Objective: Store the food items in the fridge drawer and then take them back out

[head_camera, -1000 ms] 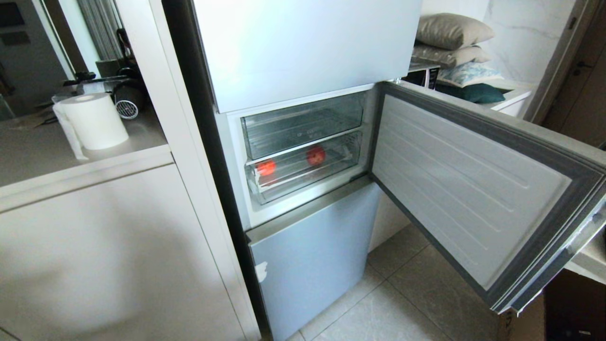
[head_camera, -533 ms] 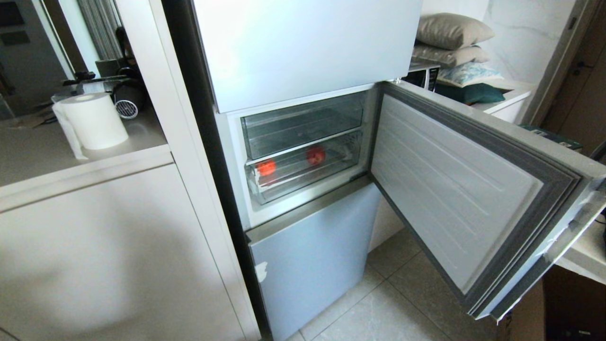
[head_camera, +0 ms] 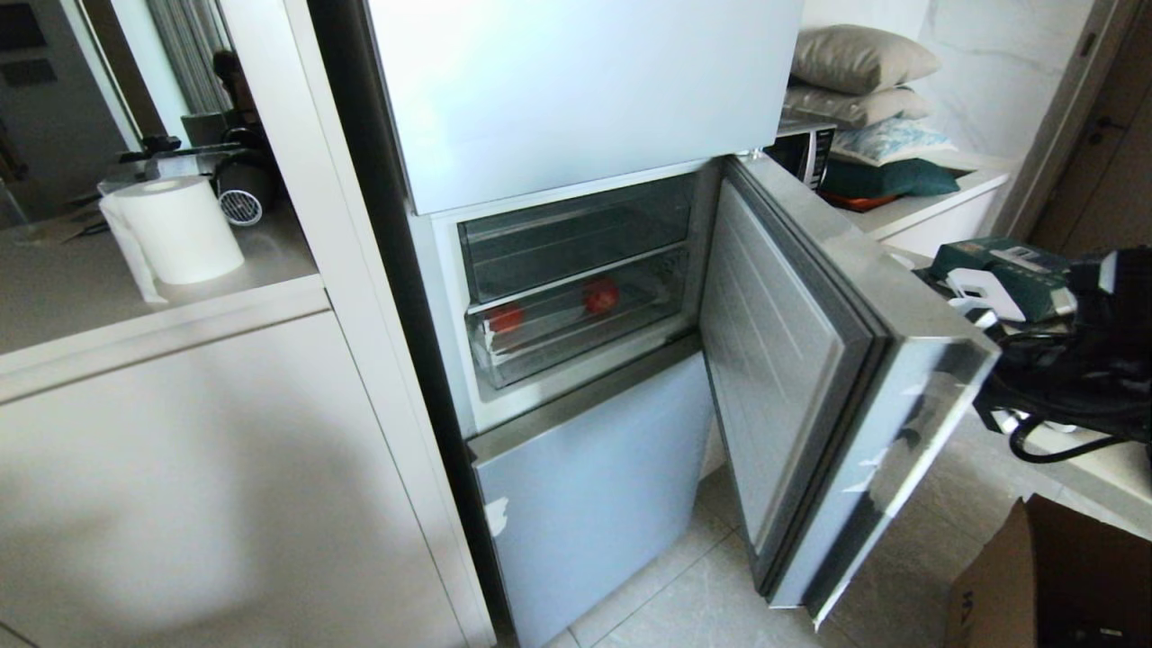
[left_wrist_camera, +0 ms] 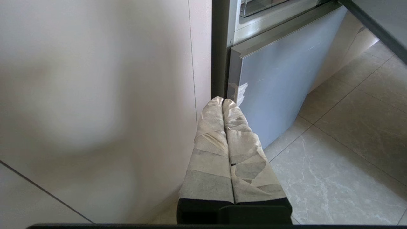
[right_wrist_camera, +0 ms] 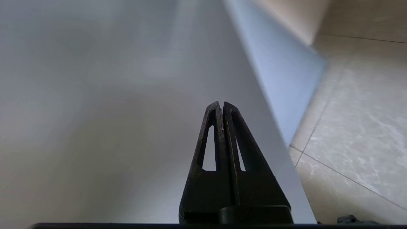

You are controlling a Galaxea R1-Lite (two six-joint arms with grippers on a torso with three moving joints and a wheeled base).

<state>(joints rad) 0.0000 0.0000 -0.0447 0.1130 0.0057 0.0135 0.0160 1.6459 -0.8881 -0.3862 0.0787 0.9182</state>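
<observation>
The fridge door (head_camera: 810,360) stood half-swung, its outer edge jutting over the floor tiles (head_camera: 684,585) and narrowing the gap before the fridge drawer (head_camera: 576,324), where both food items (head_camera: 600,295) lay. The right gripper (right_wrist_camera: 222,106), fingers clenched empty, pressed along the door's face. The left gripper (left_wrist_camera: 222,101), fingers likewise clenched, hung low beside the cabinet panel (left_wrist_camera: 95,95).
</observation>
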